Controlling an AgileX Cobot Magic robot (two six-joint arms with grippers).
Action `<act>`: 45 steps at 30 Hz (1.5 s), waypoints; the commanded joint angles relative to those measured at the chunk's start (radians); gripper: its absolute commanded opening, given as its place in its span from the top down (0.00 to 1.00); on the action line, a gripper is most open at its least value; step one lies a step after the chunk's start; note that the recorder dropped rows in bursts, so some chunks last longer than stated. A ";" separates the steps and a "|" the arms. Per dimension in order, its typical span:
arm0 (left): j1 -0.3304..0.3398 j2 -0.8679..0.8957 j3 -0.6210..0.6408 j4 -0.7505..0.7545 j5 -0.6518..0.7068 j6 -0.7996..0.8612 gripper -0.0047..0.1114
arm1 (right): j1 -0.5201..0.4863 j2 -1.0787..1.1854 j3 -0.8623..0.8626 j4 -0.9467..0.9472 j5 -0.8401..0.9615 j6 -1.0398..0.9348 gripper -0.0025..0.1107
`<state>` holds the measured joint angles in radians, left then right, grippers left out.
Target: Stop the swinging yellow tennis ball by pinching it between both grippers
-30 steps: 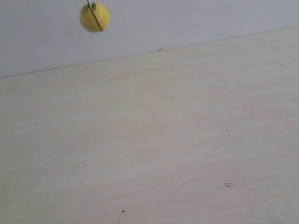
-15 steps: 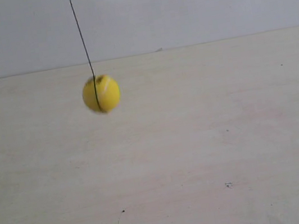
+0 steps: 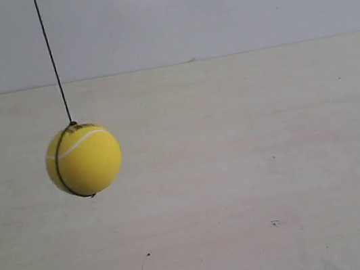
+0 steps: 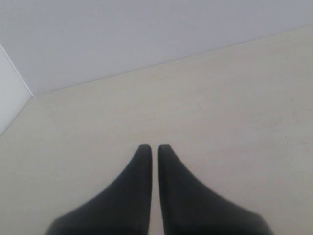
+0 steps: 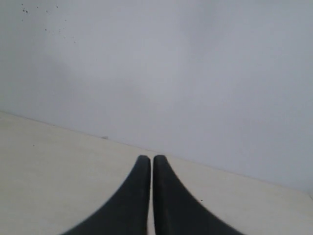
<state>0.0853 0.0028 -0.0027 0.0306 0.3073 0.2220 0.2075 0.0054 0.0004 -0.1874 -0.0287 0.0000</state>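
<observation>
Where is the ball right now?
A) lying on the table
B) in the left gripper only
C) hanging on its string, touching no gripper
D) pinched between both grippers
C: the ball hangs from its string; the left gripper and right gripper are shut, empty.

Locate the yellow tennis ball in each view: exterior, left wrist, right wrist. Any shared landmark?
Exterior: yellow tennis ball hangs on its string in the left half of the picture, in front of the table.
Left wrist: not in it; only the shut left gripper.
Right wrist: not in it; only the shut right gripper.
Shared landmark: the table-wall edge, visible in all three.
</observation>
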 commanded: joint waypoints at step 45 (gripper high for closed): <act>-0.028 0.688 -0.708 0.951 -0.900 -1.164 0.92 | 0.002 0.390 -0.373 -0.014 -0.381 0.275 0.98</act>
<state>0.0610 0.6178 -0.6293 0.8331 -0.5876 -0.8115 0.2092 0.3172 -0.2945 -0.1875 -0.4862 0.2725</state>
